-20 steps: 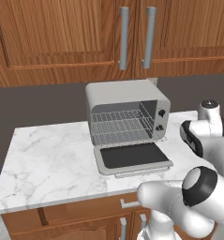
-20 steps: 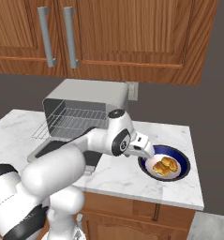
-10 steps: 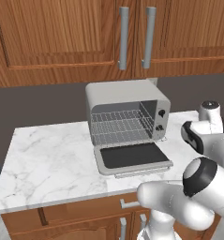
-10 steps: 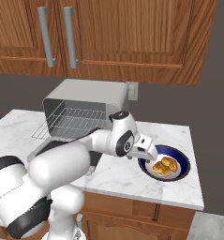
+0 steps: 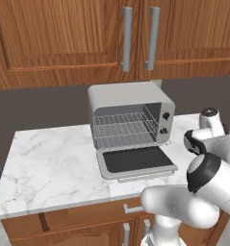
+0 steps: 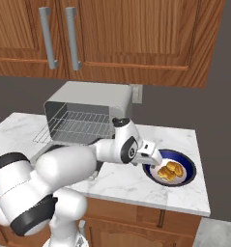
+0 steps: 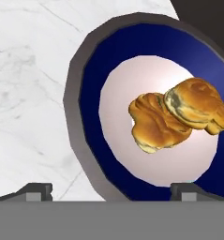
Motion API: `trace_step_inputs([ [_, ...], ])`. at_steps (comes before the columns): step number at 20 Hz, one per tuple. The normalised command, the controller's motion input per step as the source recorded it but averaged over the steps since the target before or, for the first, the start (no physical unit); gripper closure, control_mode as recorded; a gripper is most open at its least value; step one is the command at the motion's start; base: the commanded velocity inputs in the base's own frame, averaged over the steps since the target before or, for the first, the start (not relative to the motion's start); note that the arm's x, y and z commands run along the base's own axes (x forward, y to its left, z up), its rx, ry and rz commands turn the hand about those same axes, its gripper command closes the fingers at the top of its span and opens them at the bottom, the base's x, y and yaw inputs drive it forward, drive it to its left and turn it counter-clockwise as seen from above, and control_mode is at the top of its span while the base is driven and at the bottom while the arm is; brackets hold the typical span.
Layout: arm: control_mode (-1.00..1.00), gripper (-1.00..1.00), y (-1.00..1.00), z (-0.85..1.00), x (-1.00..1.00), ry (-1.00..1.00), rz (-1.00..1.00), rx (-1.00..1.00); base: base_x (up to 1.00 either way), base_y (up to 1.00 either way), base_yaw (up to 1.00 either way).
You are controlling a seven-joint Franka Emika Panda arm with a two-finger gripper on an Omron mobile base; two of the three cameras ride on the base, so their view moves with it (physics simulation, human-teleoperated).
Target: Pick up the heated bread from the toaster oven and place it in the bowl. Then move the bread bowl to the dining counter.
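- Bread sits in the bowl, on the white inside, golden lumps touching each other.
- Your claw hangs just above the bowl's near rim, jaws spread wide, nothing held; one fingertip is over marble, the other over the bowl.
- Right base view: claw at the bowl's left edge, bowl on the marble bench, right of the toaster oven.
- Oven door is dropped open, wire rack bare.
- Wooden cabinets above.
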Motion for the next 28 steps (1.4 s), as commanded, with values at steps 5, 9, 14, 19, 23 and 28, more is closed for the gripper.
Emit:
trace_step_inputs([
  [5,-1.0,-1.0,-0.09,-0.12,0.2,0.0,0.03,-0.04,0.0,0.0,0.0],
  [9,-1.0,-1.0,-0.14,-0.14,0.16,0.04,0.04,-0.02,0.0,0.0,0.0],
  [14,-1.0,-1.0,-0.15,-0.17,0.03,0.04,0.03,-0.01,0.0,0.0,0.0],
  [19,-1.0,-1.0,-0.16,-0.18,0.06,0.01,0.01,0.0,0.0,0.0,0.0],
  [23,-1.0,-1.0,-0.07,-0.26,0.12,0.01,0.01,-0.01,0.0,0.0,0.0],
  [28,-1.0,-1.0,-0.01,-0.29,0.12,0.0,0.02,-0.04,0.0,0.0,0.0],
])
